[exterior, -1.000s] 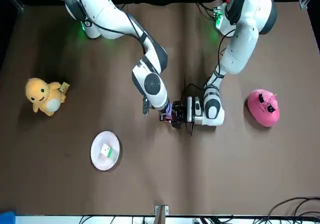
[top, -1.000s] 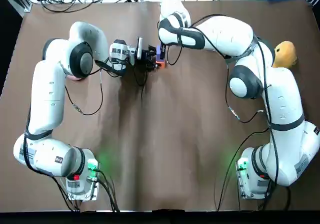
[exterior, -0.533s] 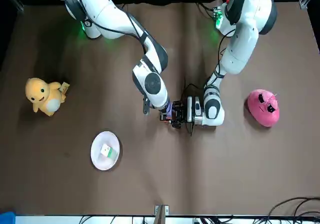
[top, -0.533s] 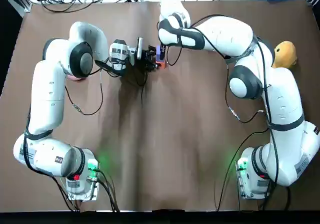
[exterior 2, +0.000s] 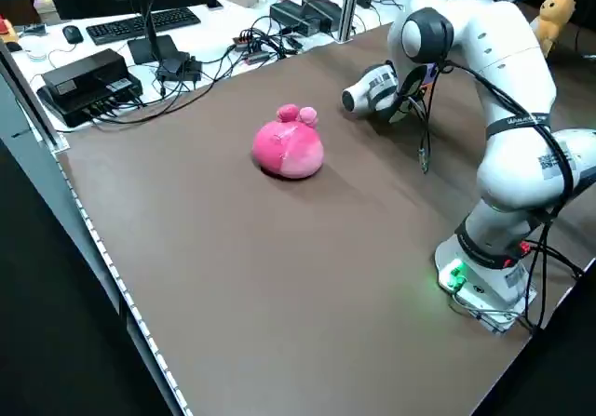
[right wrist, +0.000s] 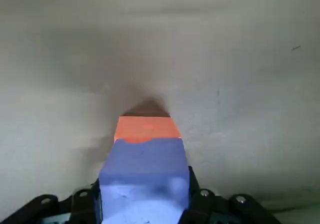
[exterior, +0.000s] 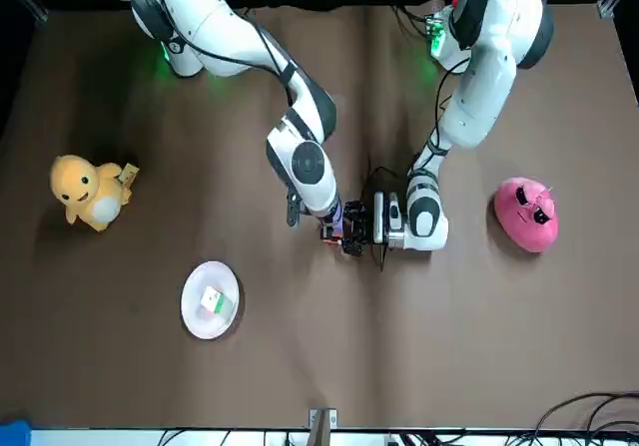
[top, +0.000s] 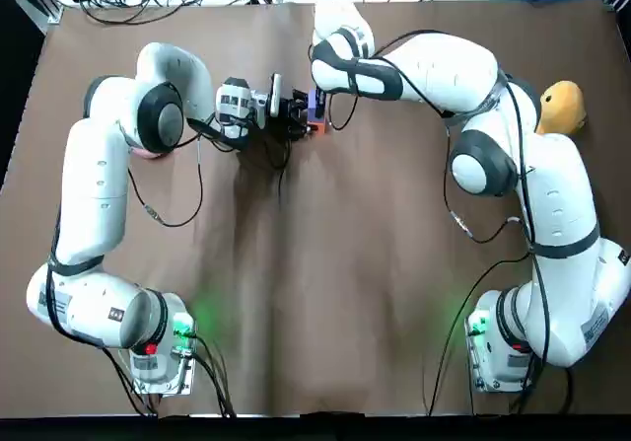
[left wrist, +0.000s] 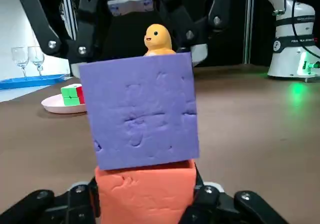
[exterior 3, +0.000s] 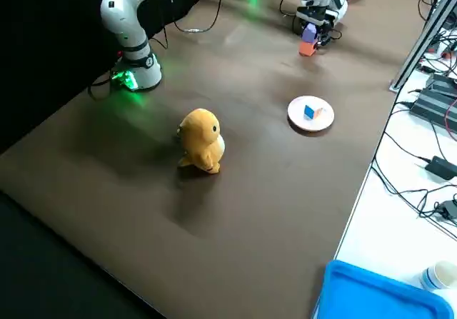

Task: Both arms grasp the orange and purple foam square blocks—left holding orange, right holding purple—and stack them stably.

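Barely any change. Top view: purple foam square block (top: pixel 315 100) sits on orange foam square block (top: pixel 317 125) at 12 o'clock on the tabletop (top: pixel 345 293), as half a second ago. Left wrist view: left pincer (left wrist: pixel 145 196) clamps the orange one; lettering on the far white arm base (left wrist: pixel 295 48) is too small to read. Right wrist view: right pincer (right wrist: pixel 144 194) clamps the purple one. Stack formed, release pending, I judge.

brown tbl (top: pixel 325 263) | pink plush (exterior: pixel 524 215) L side | yellow duck plush (exterior: pixel 88 193) R side | white plate (exterior: pixel 190 318) far edge
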You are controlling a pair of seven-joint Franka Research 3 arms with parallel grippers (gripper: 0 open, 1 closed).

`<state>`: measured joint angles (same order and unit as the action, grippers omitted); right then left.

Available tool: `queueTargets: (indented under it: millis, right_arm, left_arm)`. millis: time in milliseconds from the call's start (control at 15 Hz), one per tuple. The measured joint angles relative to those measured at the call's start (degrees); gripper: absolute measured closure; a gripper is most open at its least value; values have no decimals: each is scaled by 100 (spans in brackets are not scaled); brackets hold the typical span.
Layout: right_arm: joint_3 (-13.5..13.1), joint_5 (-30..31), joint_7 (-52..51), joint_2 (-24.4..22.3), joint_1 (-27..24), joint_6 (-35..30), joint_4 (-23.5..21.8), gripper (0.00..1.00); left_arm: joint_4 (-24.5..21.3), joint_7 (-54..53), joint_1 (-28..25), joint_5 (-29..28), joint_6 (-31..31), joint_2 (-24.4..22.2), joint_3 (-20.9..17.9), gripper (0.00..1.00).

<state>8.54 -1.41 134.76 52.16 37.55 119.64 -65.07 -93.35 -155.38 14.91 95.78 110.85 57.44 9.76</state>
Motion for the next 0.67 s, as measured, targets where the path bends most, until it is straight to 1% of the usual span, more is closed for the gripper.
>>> queueTargets:
  millis: [267, 333, 400, 600, 667]
  right_arm:
    - [-1, 55, 0, 0, 18, 3, -5, 41]
    - [-2, 55, 0, 0, 18, 3, -5, 38]
    - [-1, 55, 0, 5, 20, 3, -18, 31]
    - [-1, 55, 1, 49, 32, 6, -63, 6]
    - [-1, 55, 1, 60, 34, 10, -63, 0]
  left_arm:
    - [0, 0, 0, 0, 2, 0, 0, 37]
    - [0, 0, 0, 0, 2, 0, 0, 37]
    - [1, 0, 0, 0, 2, -1, 1, 37]
    - [5, 0, 0, 0, 8, -2, 1, 37]
    - [7, 0, 0, 0, 11, -2, 2, 37]
